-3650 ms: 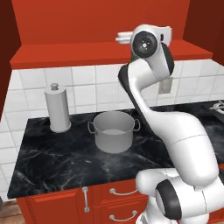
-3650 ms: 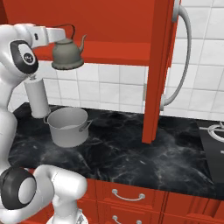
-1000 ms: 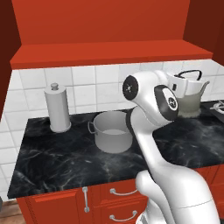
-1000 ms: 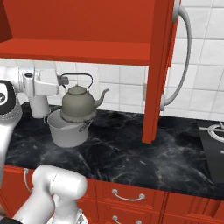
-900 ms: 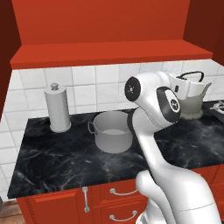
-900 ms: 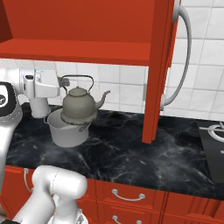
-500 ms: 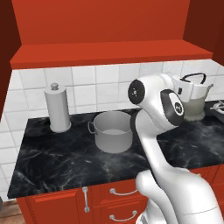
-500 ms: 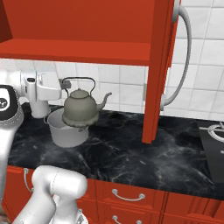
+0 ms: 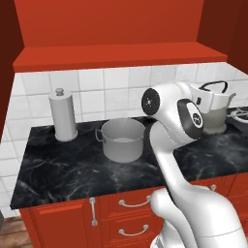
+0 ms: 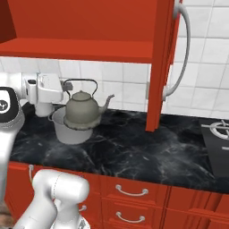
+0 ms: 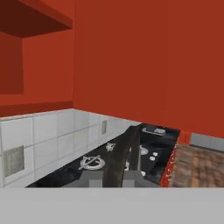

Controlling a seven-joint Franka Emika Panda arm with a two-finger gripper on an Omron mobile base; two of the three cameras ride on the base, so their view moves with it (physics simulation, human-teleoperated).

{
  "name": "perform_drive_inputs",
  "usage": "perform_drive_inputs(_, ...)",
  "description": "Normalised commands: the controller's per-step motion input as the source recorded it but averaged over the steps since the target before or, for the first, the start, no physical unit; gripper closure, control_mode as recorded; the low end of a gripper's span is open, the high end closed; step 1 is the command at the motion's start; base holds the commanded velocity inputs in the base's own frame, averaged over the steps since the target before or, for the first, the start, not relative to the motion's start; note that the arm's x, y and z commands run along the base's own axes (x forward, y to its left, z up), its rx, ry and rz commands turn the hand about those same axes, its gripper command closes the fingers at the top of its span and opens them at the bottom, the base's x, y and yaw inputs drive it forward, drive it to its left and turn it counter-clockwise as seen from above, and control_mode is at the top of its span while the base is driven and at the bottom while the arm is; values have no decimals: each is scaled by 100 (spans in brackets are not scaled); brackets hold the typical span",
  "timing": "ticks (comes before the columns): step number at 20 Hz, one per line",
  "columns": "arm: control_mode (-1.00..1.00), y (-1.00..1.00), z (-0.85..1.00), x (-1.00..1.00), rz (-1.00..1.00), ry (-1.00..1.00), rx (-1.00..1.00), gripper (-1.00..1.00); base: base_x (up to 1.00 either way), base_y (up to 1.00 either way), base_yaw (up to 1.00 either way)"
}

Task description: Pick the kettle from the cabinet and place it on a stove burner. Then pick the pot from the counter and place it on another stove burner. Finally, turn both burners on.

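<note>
Jaws (image 10: 67, 87) pinched thin black arched handle of squat grey-green kettle (image 10: 82, 108), carried in air above black veined worktop (image 10: 134, 147). Stove burner with grey grate (image 10: 220, 128) lay well apart, toward spout side, past red cabinet panel (image 10: 159, 62). Wide grey metal pot (image 9: 122, 140) sat on worktop.

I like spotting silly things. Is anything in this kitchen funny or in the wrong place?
The kettle is up in the air, not sitting on anything: the gripper is shut on its thin black handle, carrying it above the counter in front of the pot. The red cabinet door hangs open. Nothing looks spilled or broken.
</note>
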Motion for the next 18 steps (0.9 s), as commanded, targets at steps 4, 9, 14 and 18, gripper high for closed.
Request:
perform_drive_inputs(4,100,0,0,0,0,0,0,100,-51,-20,-2)
perform_drive_inputs(9,100,0,0,0,0,0,0,100,-56,-23,-3)
perform_drive_inputs(14,100,0,0,0,0,0,0,100,-59,-35,-4)
perform_drive_inputs(18,100,0,0,0,0,0,0,100,-49,-41,-4)
